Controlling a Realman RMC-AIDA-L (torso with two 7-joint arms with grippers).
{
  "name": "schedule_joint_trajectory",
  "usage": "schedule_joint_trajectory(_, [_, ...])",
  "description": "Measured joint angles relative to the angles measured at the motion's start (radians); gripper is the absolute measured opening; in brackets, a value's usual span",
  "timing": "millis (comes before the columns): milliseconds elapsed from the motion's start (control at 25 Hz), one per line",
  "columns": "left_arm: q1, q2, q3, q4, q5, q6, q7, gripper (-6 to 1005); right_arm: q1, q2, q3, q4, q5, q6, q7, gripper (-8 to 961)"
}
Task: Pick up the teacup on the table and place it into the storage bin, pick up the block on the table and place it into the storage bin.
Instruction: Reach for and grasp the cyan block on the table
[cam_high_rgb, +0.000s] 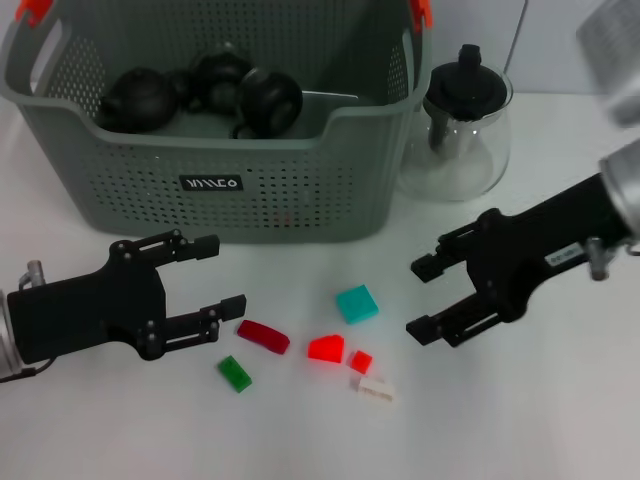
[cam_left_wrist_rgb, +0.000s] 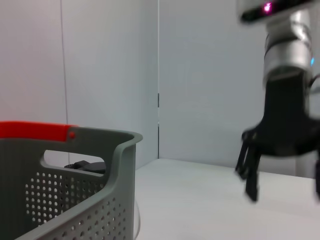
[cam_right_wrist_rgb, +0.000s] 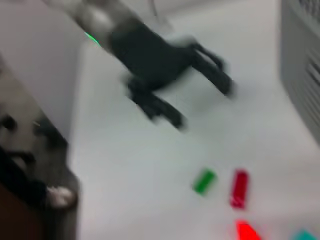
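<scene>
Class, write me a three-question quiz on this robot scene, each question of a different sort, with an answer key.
1. True or false: both the left gripper and the right gripper are open and hold nothing.
2. Which block lies nearest the left gripper? A: teal block; B: dark red block; C: white block.
3. Fill in: the dark teapots lie inside the ____.

Key
1. True: both hover above the table, either side of the blocks.
2. B.
3. Bin; the glass teapot stands beside it, on its right.
</scene>
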Motion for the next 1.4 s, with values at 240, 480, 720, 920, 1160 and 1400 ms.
schedule_joint_trajectory(240, [-0.002, 0.000, 0.005, 0.000, 0.000, 0.001, 0.000, 692, 0.089, 0.031, -0.030, 0.196, -0.146, 0.220, 0.007, 827])
schedule_joint_trajectory(480, [-0.003, 0.000, 0.005, 0.000, -0.001, 0.001, 0.001, 692, 0.205, 0.031, -0.098, 0.442, -0.152, 0.446, 0.066, 826])
schedule_joint_trajectory(720, [-0.007, 0.000, 0.003, 0.000, 0.000, -0.002, 0.001, 691, 0.238, 0.034, -0.191, 0.487, -0.150, 0.563, 0.218, 826])
schedule_joint_trajectory(920, [-0.011, 0.000, 0.005, 0.000, 0.001, -0.003, 0.002, 691, 0.257, 0.041, -0.252, 0.499, -0.146, 0.592, 0.369, 827])
schedule_joint_trajectory(1160, [-0.013, 0.000, 0.006, 0.000, 0.001, -0.005, 0.004, 691, 0.270, 0.043, -0.350, 0.505, -0.117, 0.644, 0.516, 826])
schedule_joint_trajectory(1400, [-0.013, 0.002, 0.003, 0.000, 0.001, -0.006, 0.011, 691, 0.281, 0.044, -0.452, 0.506, -0.115, 0.701, 0.606, 827])
